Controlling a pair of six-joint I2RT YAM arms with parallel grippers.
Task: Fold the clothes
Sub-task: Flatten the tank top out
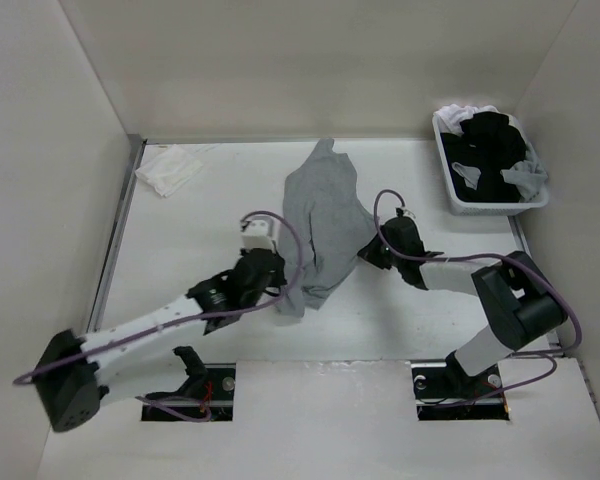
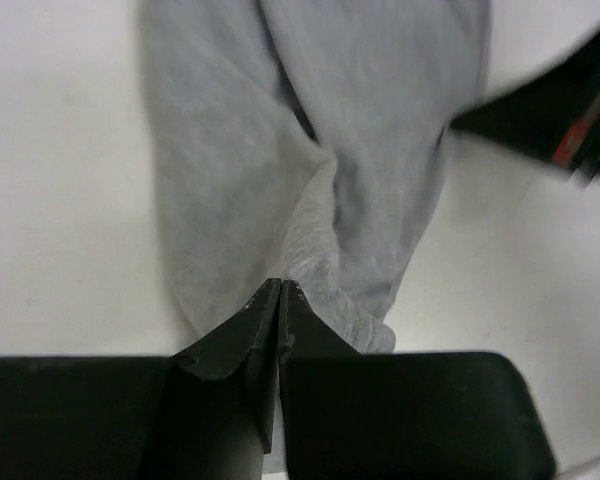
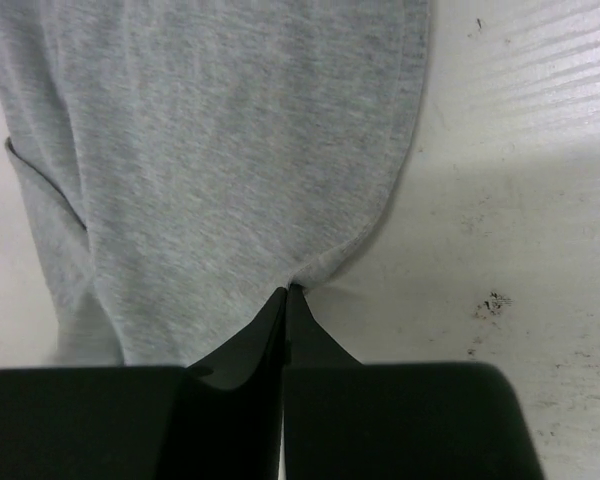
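Observation:
The clothes, a light heather-grey T-shirt (image 1: 325,205), lie bunched lengthwise in the middle of the table, neck end toward the back wall. My left gripper (image 1: 278,284) is at the shirt's near-left edge. In the left wrist view its jaws (image 2: 280,285) are shut, with a ridge of the grey fabric (image 2: 380,130) running into the tips. My right gripper (image 1: 366,252) is at the shirt's right edge. In the right wrist view the jaws (image 3: 286,290) are shut on the stitched hem, and the fabric (image 3: 210,150) puckers at the tips.
A white basket (image 1: 500,206) holding black and white garments stands at the back right. A small white cloth (image 1: 170,170) lies at the back left. White walls close in the table on three sides. The right arm's black wrist (image 2: 560,110) shows in the left wrist view.

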